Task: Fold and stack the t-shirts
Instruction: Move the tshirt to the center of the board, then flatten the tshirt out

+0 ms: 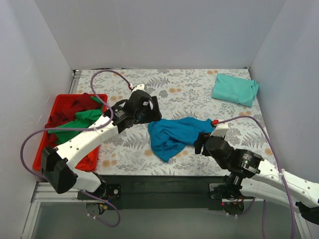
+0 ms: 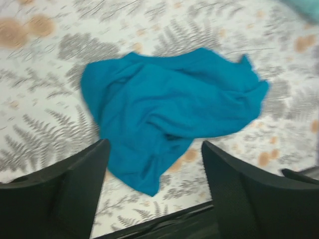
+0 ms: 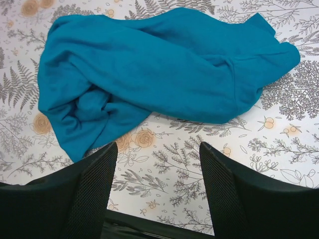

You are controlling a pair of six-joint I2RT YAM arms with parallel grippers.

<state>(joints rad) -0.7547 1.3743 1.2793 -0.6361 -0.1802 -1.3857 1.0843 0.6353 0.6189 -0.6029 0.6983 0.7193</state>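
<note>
Pinch two far-apart edges of the blue shirt [image 1: 174, 135] and draw it flat before any fold (no collar or sleeve plainly showing). Crumpled in a lump at bench [image 1: 189, 82] centre, deep teal-blue, soft. Left jaws wide and empty at its 10 o'clock, right jaws likewise at 4 o'clock.

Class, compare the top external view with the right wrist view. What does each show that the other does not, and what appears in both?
Only the top external view shows the red tray with a bright green shirt and a dark red shirt in it. It also shows the mint shirt at the far right, and the left gripper.
Only the right wrist view shows the right gripper's fingers from behind; both show its jaws open and empty.
Both show the crumpled blue shirt lying on the floral table cover.
</note>
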